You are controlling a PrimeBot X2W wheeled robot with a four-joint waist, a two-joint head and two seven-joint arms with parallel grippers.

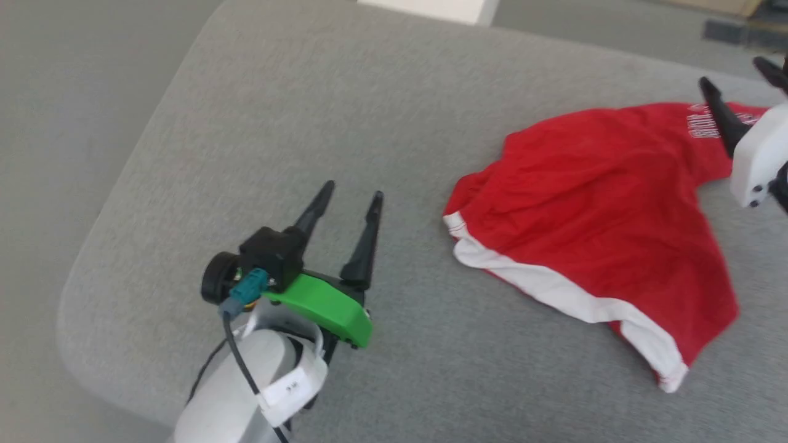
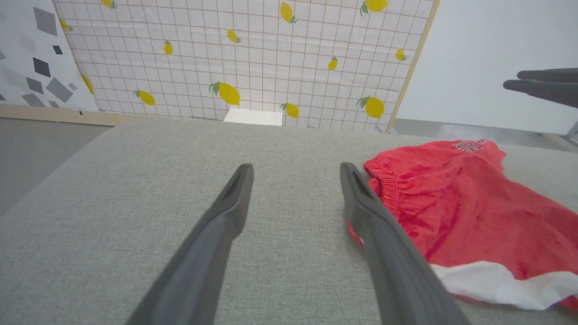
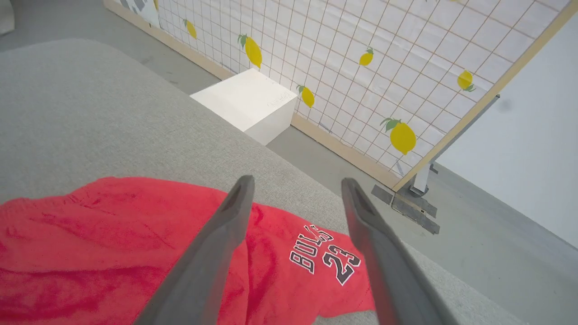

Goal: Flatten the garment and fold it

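My wide grey fabric-covered surface [image 1: 308,123] with rounded corners carries the job, in front of a white grid-patterned panel printed with yellow lemons [image 2: 253,58] and a plain white box [image 3: 246,101] on the floor beyond the far edge.

The garment, a pair of bright red soft shorts [image 1: 603,203], lies on the right-hand part of that surface, well clear of the near-left corner. It is spread out but not smooth. Creases run across the cloth, the middle humps up, and one leg lies askew toward the far edge.

My left claw [image 1: 354,189] hovers over bare grey cloth just left of the shorts, its two long dark fingers spread wide with nothing between them. My right claw [image 3: 296,182] hangs above the far leg, fingers equally wide apart, gripping nothing and, as far as I can tell, not touching the fabric.

The broad white side stripe [image 1: 554,289] runs along the near edge, wavy rather than straight. The gathered elastic waistband [image 2: 384,185] bunches at the end nearest my left claw. Small white lettering [image 3: 325,255] shows face-up on the far leg.

By my reading, flattening is only partly done, since the wrinkles and the crooked leg remain. No fold has been made, so the whole of the folding is left.
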